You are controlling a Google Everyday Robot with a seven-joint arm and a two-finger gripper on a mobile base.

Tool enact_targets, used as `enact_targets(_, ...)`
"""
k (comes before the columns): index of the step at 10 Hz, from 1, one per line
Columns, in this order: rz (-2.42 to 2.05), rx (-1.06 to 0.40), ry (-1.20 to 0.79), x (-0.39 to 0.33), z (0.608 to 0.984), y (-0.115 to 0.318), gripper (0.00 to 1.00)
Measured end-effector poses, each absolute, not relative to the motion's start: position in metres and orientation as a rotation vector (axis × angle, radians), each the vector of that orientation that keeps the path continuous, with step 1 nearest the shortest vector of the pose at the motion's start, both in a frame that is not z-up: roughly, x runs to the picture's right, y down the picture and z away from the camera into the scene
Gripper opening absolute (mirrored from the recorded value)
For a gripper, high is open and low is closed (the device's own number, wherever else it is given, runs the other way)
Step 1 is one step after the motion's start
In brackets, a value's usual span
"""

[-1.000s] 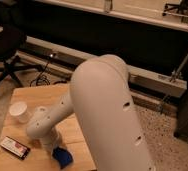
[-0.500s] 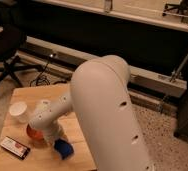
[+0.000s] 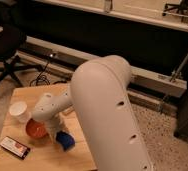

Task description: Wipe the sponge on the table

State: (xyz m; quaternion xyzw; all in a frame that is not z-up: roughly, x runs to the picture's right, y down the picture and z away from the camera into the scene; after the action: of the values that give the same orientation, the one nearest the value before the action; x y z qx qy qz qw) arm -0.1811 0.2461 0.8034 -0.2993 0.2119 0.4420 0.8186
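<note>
1. Arm: bulky white links fill mid-frame and reach down over the table toward the right side of the orange bowl.
2. Table: pale wood top carrying the bowl. No wipe mark or spill shows on it, so how much has been wiped cannot be read.
3. White cup sits just up-left of the bowl, and the black-and-white packet lies below-left of it. Both are apart from the sponge.
4. Sponge: blue block on the tabletop, just right of the bowl and slightly nearer the camera.
5. Gripper: low, between bowl and sponge, right against the sponge. It is holding the sponge.
6. Judgement: the pose fits wiping under way, but strokes done or left are not readable.
</note>
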Motion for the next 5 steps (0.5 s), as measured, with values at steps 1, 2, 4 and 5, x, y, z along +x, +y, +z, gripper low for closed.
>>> enact_targets(1,0.952,-0.629,0.46,-0.174,0.807,0.24,0.54)
enact_targets(2,0.968,-0.622,0.475,-0.163,0.812,0.235,0.54)
enact_targets(4,0.999,-0.617,0.501,-0.142,0.82,0.228,0.54)
enact_targets(5,1.02,-0.62,0.518,-0.129,0.826,0.227,0.54)
